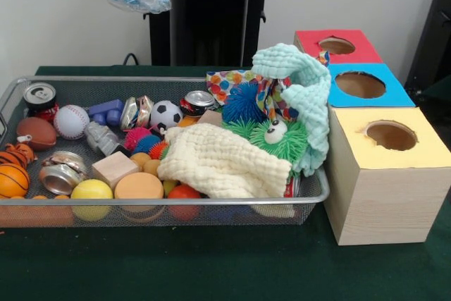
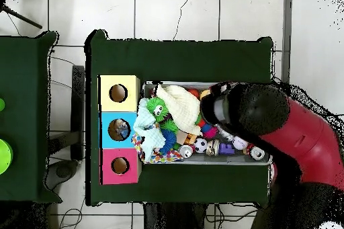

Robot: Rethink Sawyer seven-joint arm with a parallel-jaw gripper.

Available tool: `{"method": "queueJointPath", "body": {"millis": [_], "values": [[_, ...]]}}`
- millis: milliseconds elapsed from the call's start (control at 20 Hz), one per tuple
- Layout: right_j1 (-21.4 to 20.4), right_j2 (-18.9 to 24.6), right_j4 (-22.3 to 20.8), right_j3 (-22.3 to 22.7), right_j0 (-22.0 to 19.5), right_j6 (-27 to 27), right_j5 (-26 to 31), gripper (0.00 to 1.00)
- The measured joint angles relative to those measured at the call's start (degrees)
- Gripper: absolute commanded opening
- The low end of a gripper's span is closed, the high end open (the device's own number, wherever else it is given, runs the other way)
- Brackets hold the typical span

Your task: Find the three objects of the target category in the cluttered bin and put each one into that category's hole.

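The wire bin (image 1: pixel 14 96), crammed with balls, crushed cans and cloths, sits on the green table (image 1: pixel 211 266) just beside three boxes, red (image 1: pixel 310 39), blue (image 1: pixel 394 93) and yellow (image 1: pixel 423 149), one hole apiece. The arm (image 2: pixel 269 115) hangs over the bin; whether its hand is wide or narrow cannot be told. Lifting the cream cloth (image 1: pixel 218 163) aside first would likely expose buried targets.

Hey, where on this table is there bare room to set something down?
The green cloth in front of the bin is bare, and so is the strip in front of the yellow box. In the overhead view, cloth also runs bare along the bin's far side. The bin itself is packed with balls, cans and cloths; no free spot there.
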Motion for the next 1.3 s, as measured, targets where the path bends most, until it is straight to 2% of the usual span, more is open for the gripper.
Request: {"method": "queueJointPath", "body": {"millis": [1300], "values": [[5.8, -8.2, 8.2, 0.0, 9.4, 8.2, -3.5, 0.0]]}}
